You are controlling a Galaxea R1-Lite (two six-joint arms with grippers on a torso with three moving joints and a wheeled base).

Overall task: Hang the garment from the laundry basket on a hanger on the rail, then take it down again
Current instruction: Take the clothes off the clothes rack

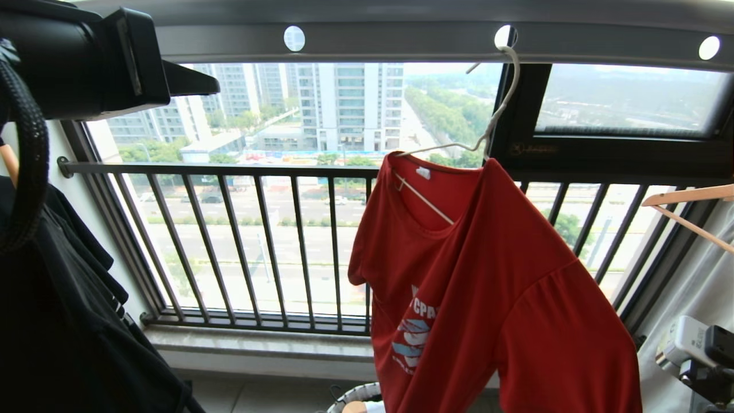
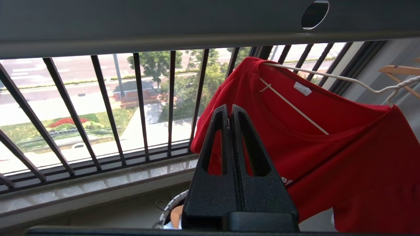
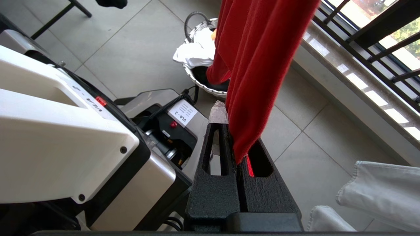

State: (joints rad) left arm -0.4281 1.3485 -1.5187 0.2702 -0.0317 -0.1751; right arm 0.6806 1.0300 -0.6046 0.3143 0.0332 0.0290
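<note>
The red garment [image 1: 487,275] hangs on the cream-white hanger [image 1: 499,109], whose hook sits in a round hole of the grey rail [image 1: 401,40]. My left gripper [image 2: 229,106] is raised well to the left of the garment, below the rail [image 2: 164,26], shut and empty. The hanger [image 2: 344,78] runs through the collar. Low at the right, my right gripper [image 3: 228,126] is shut on a pointed fold of the garment [image 3: 256,65], which drapes over one finger. The laundry basket [image 3: 200,86] stands on the floor beneath, its rim [image 1: 350,396] just showing.
A black shirt [image 1: 57,315] hangs at the far left. A wooden hanger [image 1: 688,198] with white cloth [image 3: 384,186] is at the right. The barred window railing [image 1: 258,241] and stone sill lie behind. White clothes [image 3: 193,52] fill the basket; my base [image 3: 65,131] stands close by.
</note>
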